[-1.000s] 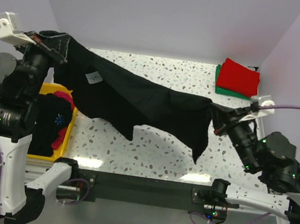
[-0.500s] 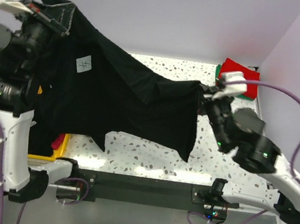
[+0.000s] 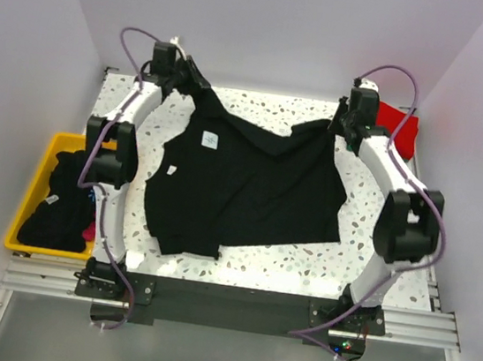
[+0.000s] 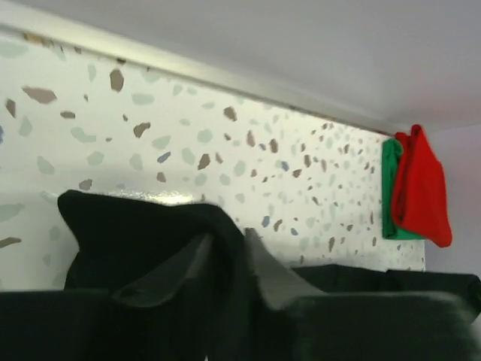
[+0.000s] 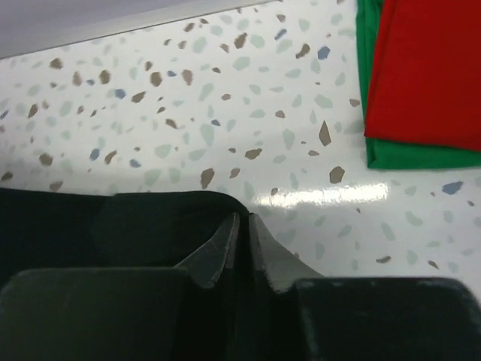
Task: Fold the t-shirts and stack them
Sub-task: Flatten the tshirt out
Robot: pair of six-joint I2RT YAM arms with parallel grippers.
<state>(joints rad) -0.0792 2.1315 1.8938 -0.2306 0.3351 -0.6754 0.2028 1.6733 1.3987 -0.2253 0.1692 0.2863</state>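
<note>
My top camera hangs high above and behind the arm bases and looks steeply down. It takes in the whole counter (image 3: pixel 302 264), with the bases at 6 o'clock and the back wall at 12. The left wrist camera sits low behind the left hand (image 4: pixel 229 241), looking almost level across the counter toward the back wall. The right wrist camera, behind the right hand (image 5: pixel 243 222), tilts further down, close to the surface. All three share the red t-shirt (image 3: pixel 401 129) and the black t-shirt (image 3: pixel 250 182).
</note>
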